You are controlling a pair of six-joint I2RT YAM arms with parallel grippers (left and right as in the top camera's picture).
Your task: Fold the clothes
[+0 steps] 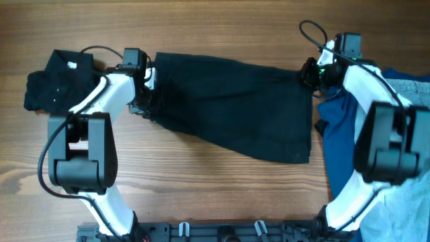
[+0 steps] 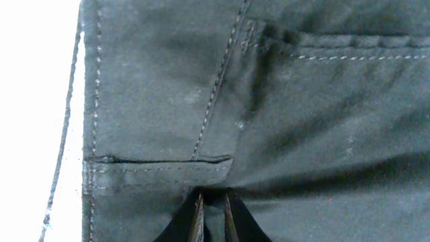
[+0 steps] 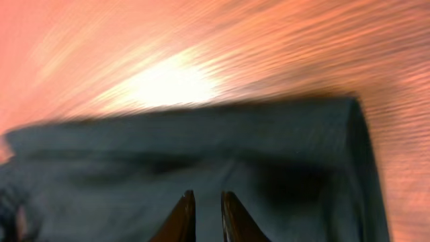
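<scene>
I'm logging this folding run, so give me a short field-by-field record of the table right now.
surface: wooden table
garment in hand: black shorts, spread out mid-table
left gripper: slightly open at the shorts' left edge, fabric puckering toward it
right gripper: slightly open at the shorts' far right corner; its view is blurred
waiting, left side: black shirt, crumpled
waiting, right side: blue top, jeans beyond it
</scene>
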